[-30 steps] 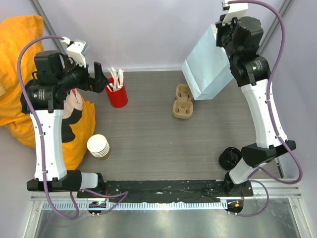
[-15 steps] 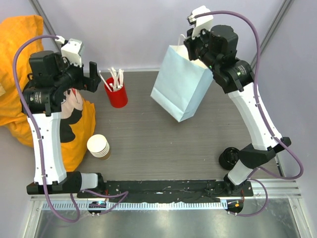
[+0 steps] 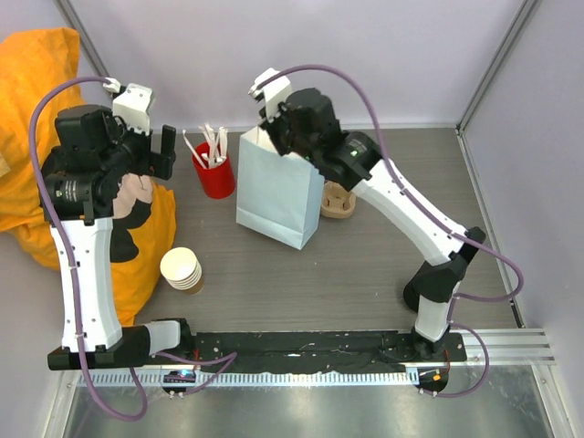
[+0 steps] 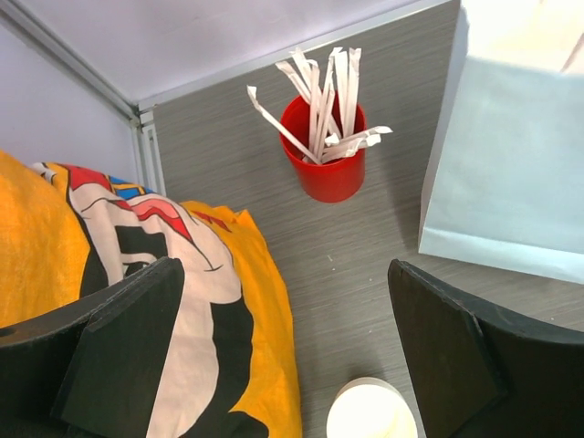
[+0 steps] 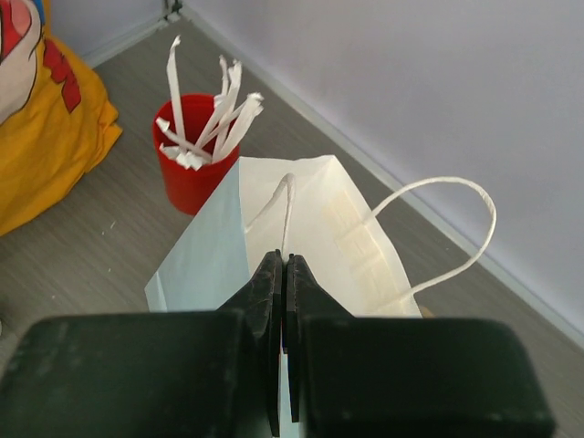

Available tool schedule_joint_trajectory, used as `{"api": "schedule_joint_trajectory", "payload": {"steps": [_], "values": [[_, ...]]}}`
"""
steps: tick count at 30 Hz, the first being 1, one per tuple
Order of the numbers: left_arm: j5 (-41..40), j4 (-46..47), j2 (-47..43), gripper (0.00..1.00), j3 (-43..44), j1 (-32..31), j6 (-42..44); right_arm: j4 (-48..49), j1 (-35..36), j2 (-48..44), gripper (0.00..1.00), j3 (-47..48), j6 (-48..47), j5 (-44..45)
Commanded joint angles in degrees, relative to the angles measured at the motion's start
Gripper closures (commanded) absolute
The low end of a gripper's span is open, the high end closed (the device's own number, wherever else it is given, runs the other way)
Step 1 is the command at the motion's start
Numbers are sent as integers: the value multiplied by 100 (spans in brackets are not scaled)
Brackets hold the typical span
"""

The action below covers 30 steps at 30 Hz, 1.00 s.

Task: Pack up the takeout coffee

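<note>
Arm extended, right pincer (image 5: 283, 263) pinching the handle of the pale blue bag (image 3: 274, 187) just right of the red cup (image 3: 215, 175); left pincer (image 4: 283, 274) spread left of that cup; takeout cups discernible.

Top cam looks down, far; wrist cams close, both share red cup (image 4: 333, 178), blue bag (image 4: 511, 164).

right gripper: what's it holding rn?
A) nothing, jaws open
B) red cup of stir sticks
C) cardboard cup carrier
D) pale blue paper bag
D: in the right wrist view the right gripper is pinched shut on the white handle of the pale blue paper bag.
</note>
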Motion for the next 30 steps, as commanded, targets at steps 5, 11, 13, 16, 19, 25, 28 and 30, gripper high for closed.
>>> {"api": "schedule_joint_trajectory", "payload": {"steps": [5,11,13,16,19,25,28,30], "values": [[-316,25,-227,0,-94,42,213,82,494,-67,93,-487,199,165],[-62,-19,-227,0,-164,33,187,-305,732,-243,41,-454,190,-389],[35,-20,-209,0,-234,33,169,-463,732,-243,34,-69,164,-460],[290,-2,-209,0,-444,33,143,-709,732,-243,27,581,164,-907],[536,68,-235,0,-725,33,99,-928,653,-208,25,1030,226,-1529],[1299,174,-253,0,-1113,33,46,-1044,135,-436,22,1155,226,-1857],[1712,288,-183,0,-1148,7,-24,-1044,-425,-663,25,1042,243,-1936],[1810,402,-122,0,-1114,-54,-138,-1044,-664,-857,26,770,95,-1910]]}}
